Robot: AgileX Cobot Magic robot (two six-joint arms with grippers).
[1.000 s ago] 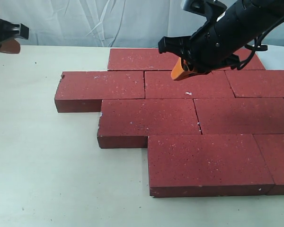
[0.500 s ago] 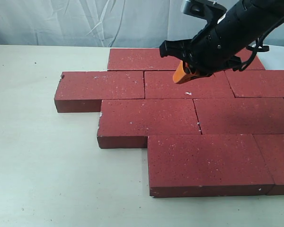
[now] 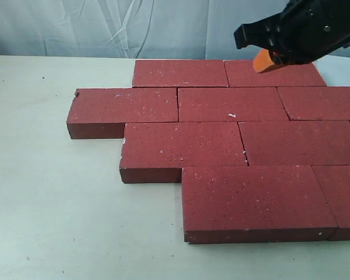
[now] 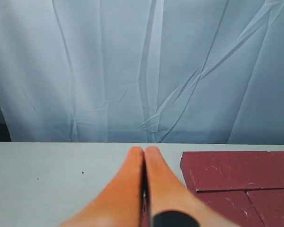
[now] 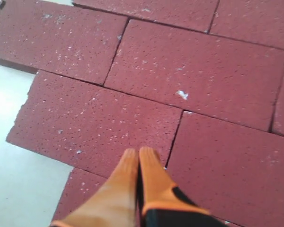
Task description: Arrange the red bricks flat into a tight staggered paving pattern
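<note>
Well, my right gripper (image 3: 262, 60) hangs above the far row of the red bricks (image 3: 233, 105), its two orange fingers pressed together with nothing between them. I judge that sensible: closed fingers make a blunt tip for nudging a paver sideways, not for lifting one. My left gripper (image 4: 144, 151) is likewise pinched closed and empty, out over the bare table (image 3: 52, 192) near a corner of the paving and facing the pale backdrop cloth (image 4: 132, 71). It is outside the exterior view, well apart from the right arm, where it cannot knock the stepped ends of the rows. The bricks lie flat on the table in four rows, each row offset from the next so that the short joints do not line up, which is what a staggered bond needs. Long edges touch along thin seams. From my right wrist I see one short joint (image 5: 175, 137) in a middle row that looks a little wider than the rest; whether it counts as loose I cannot say. To my eye the pattern is close to done, and any remaining work would be small sideways pushes to tighten seams.
</note>
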